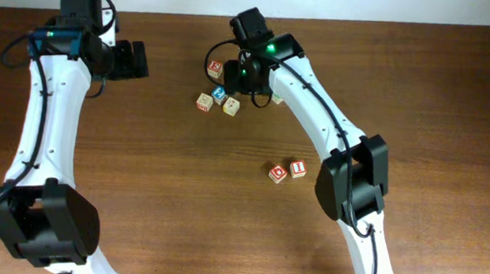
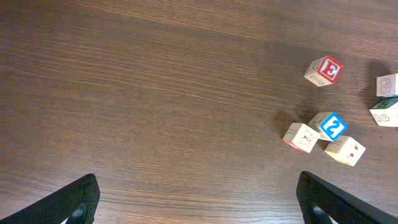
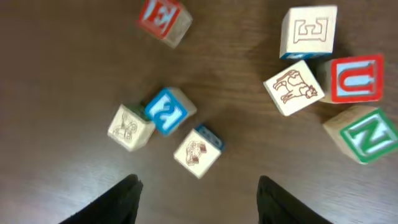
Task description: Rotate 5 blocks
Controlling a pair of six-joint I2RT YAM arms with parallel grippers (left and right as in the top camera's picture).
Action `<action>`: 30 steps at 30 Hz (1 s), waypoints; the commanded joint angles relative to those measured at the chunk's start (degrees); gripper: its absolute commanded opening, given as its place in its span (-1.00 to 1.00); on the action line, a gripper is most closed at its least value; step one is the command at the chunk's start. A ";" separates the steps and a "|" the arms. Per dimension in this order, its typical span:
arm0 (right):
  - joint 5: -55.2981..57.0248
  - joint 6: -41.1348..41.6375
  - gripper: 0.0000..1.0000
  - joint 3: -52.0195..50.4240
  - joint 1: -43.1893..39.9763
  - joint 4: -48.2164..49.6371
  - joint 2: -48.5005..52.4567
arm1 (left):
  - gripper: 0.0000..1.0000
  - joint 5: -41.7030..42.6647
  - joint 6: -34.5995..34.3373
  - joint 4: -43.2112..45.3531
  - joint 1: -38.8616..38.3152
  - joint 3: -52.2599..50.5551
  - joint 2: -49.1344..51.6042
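Observation:
Small wooden alphabet blocks lie in a loose cluster on the brown table. In the right wrist view, a tan picture block (image 3: pixel 196 151) sits just ahead of my right gripper (image 3: pixel 199 205), which is open with nothing between its fingers. Beside that block are a blue-faced cube (image 3: pixel 166 111) and another tan block (image 3: pixel 129 127). A red-framed letter block (image 3: pixel 163 17) lies farther off. To the right are a tan E block (image 3: pixel 308 31), an animal block (image 3: pixel 292 87) and a red U block (image 3: pixel 356 78). My left gripper (image 2: pixel 202 202) is open over bare wood, left of the cluster (image 2: pixel 330 126).
A green N cube (image 3: pixel 367 134) sits at the right of the cluster. Two more red-faced blocks (image 1: pixel 278 173) (image 1: pixel 298 168) lie apart, nearer the table's front, beside the right arm (image 1: pixel 351 176). The left arm (image 1: pixel 50 113) stands at the table's left.

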 commanded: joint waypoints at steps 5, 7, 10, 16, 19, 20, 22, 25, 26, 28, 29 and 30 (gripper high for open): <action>0.55 11.02 0.20 -5.77 0.02 5.66 3.50 | 0.99 -0.92 -0.48 0.04 0.37 1.05 0.28; 0.52 11.21 0.20 -7.50 0.02 7.41 3.52 | 0.99 -0.92 -0.48 0.04 0.37 1.05 0.28; 0.50 11.63 0.20 -8.11 0.07 8.48 3.56 | 0.99 -0.92 -0.48 0.04 0.37 1.05 0.28; 0.50 11.61 0.16 -8.11 1.68 9.81 5.77 | 0.99 -0.92 -0.48 -0.11 0.37 1.05 0.28; 0.48 11.58 -0.14 -8.09 1.84 8.83 5.95 | 0.99 -0.92 -0.48 -0.33 0.37 1.05 0.28; 0.26 11.56 -0.23 -8.09 1.84 8.28 5.95 | 0.99 -0.92 -0.48 -0.35 0.37 1.05 0.28; -0.15 10.86 -0.36 -8.07 1.79 5.75 5.49 | 0.99 -0.94 -0.48 -0.37 0.37 1.05 0.28; -0.15 7.34 -0.48 -8.07 1.79 0.94 3.41 | 0.99 -0.92 -0.48 -0.37 0.37 1.05 0.28; -0.17 6.40 -0.48 -8.07 1.79 -1.68 2.58 | 0.99 -0.92 -0.48 -0.37 0.37 1.05 0.28; -2.80 3.82 -0.49 -8.07 1.79 -7.34 1.97 | 0.99 -0.92 -0.48 -0.50 0.37 1.05 0.28; -4.22 2.84 -0.48 -8.07 1.79 -9.60 1.97 | 0.99 -0.92 -0.48 -0.57 0.37 1.05 0.28; -5.60 1.97 -0.48 -8.07 1.92 -13.60 2.08 | 0.99 -0.92 -0.48 -0.76 0.37 1.05 0.28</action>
